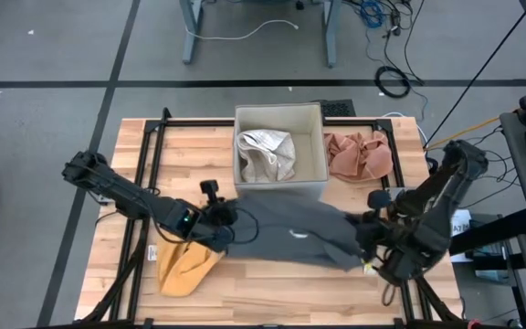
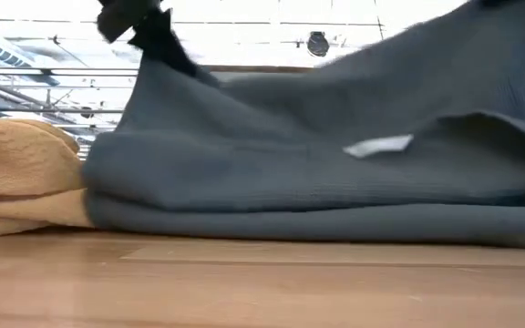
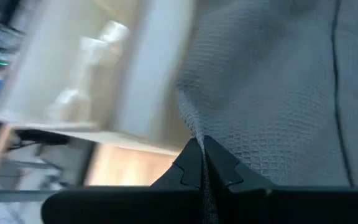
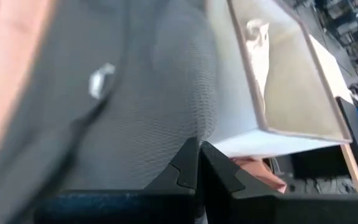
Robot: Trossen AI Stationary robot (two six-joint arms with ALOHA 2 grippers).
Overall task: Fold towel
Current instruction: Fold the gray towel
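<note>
Wooden table: one grey towel, left claw and right claw each clamped on it.

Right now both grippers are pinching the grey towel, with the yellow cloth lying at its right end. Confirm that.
Not quite. The yellow cloth lies at the left end of the grey towel, under the left gripper, as the high view shows. The left gripper and the right gripper are both pinching the towel.

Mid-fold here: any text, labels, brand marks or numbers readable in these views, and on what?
None readable.
White tag on the gray towel: any print too small and blurred to read.
White bin, tan cloth, pink cloth: no markings visible.
</note>
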